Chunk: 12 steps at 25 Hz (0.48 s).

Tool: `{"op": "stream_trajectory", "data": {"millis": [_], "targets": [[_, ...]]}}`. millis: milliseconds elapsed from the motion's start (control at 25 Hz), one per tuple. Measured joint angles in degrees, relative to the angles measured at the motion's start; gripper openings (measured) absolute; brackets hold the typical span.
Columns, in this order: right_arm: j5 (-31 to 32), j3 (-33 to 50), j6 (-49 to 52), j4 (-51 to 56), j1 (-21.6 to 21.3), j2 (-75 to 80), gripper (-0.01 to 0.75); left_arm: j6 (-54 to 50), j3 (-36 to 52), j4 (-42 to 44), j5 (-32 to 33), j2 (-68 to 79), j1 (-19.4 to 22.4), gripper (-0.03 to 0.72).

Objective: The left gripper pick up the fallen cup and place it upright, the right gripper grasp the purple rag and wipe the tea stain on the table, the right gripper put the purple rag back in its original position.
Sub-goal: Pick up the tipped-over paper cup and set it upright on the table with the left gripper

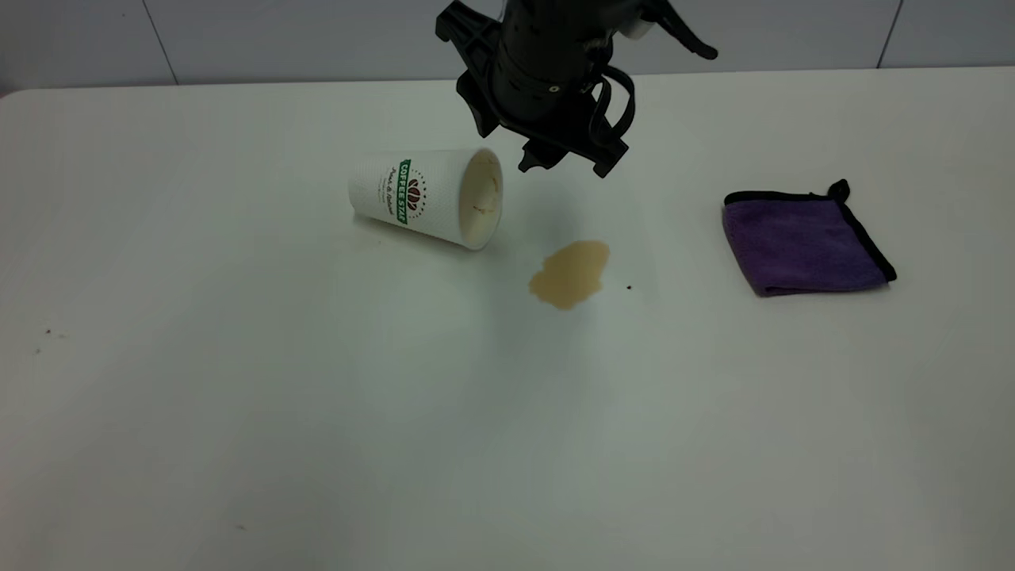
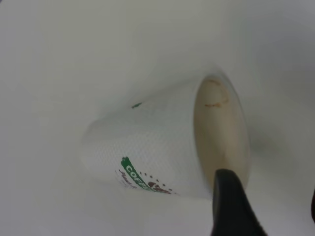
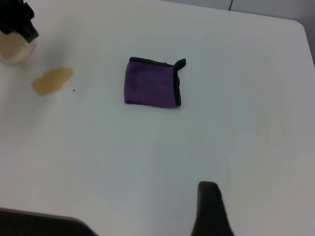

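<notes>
White table [image 1: 317, 444] carries all task items, none yet handled.

Left tool [image 1: 572, 162] hangs above the far side of the table, just right of the cup's mouth. It is spread wide and holds nothing, apparently lined up to take the rim.

Cup [image 1: 428, 198] lies on its side left of centre, mouth facing right toward the spill.

Rag [image 1: 801, 246] lies folded flat at the right, well apart from the stain, awaiting pickup.

Stain [image 1: 571, 274] sits near the cup's mouth, unwiped.

Right tool [image 3: 210, 196] waits back from the rag; it is wide open.
</notes>
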Motion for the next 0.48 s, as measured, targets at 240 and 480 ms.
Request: {"op": "stream_trajectory", "data": {"millis": [240,480], "targets": [[0.00,0.00,0.00,0.00,0.00,0.00,0.552,-9.41,0.00,8.98,-1.08,2.82,-0.18,0.429],[0.00,0.00,0.00,0.02,0.00,0.00,0.552,-15.29,-0.10,17.22,-2.24,4.95,-0.20,0.429]]}}
